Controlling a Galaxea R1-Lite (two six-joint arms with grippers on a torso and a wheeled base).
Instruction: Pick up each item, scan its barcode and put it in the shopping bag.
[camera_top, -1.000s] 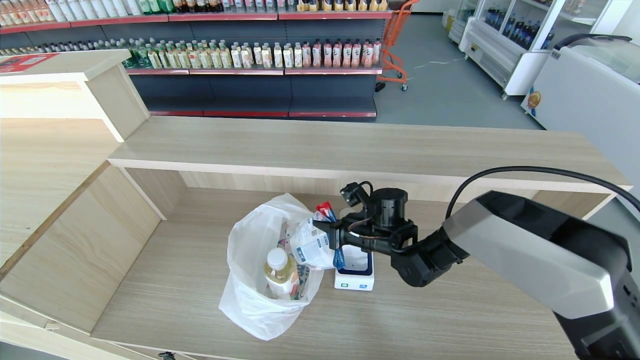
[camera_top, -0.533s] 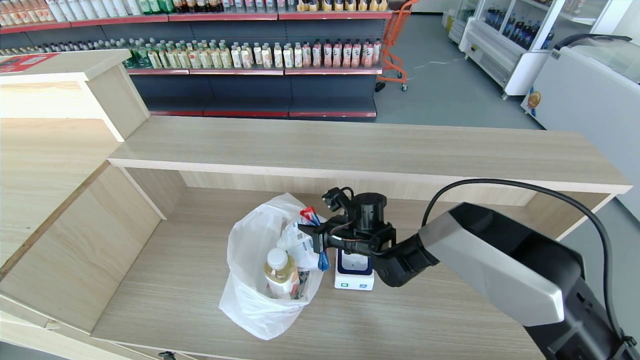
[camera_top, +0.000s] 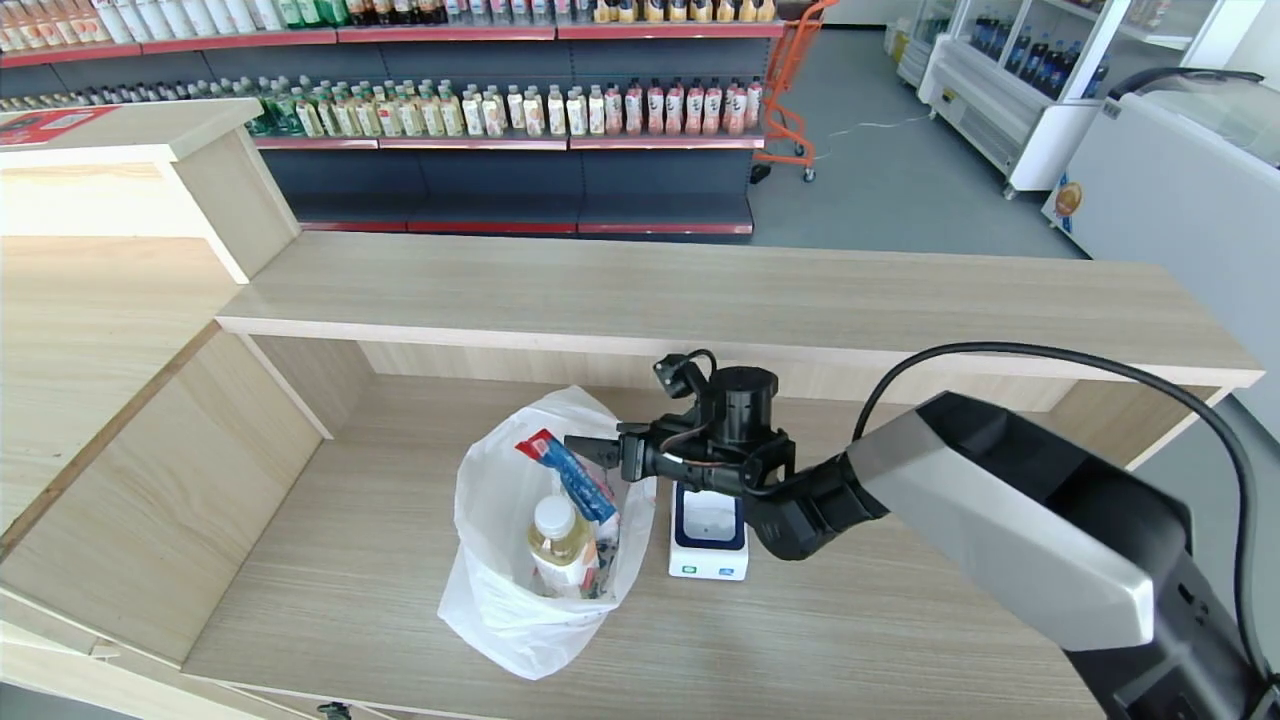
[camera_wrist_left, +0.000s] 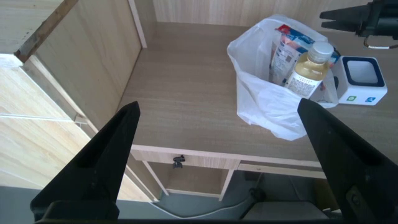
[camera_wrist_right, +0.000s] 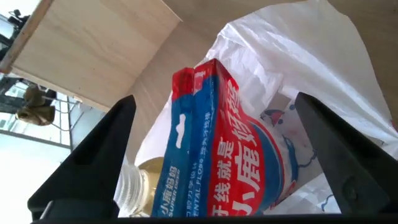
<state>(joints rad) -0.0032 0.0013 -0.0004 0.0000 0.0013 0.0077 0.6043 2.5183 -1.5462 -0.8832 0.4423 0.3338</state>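
Note:
The white shopping bag (camera_top: 500, 610) stands open on the lower counter. Inside it a red, white and blue dental floss packet (camera_top: 566, 476) leans beside a yellow drink bottle (camera_top: 558, 540), its top poking out of the mouth. My right gripper (camera_top: 592, 452) hovers open just above the bag's right rim, apart from the packet. From the right wrist view the packet (camera_wrist_right: 224, 155) and the bottle's cap (camera_wrist_right: 140, 190) lie below the spread fingers (camera_wrist_right: 93, 162). My left gripper (camera_wrist_left: 219, 149) hangs open and empty over the counter's front edge, left of the bag (camera_wrist_left: 273, 109).
A white and blue barcode scanner (camera_top: 708, 540) sits right beside the bag, under my right wrist. A raised counter ledge (camera_top: 700, 300) runs behind, and a wooden side wall (camera_top: 160, 500) closes the left. Bare counter lies in front and to the right.
My right gripper carried the packet leftwards over the bag, then opened. The packet dropped into the bag and now leans next to the bottle.

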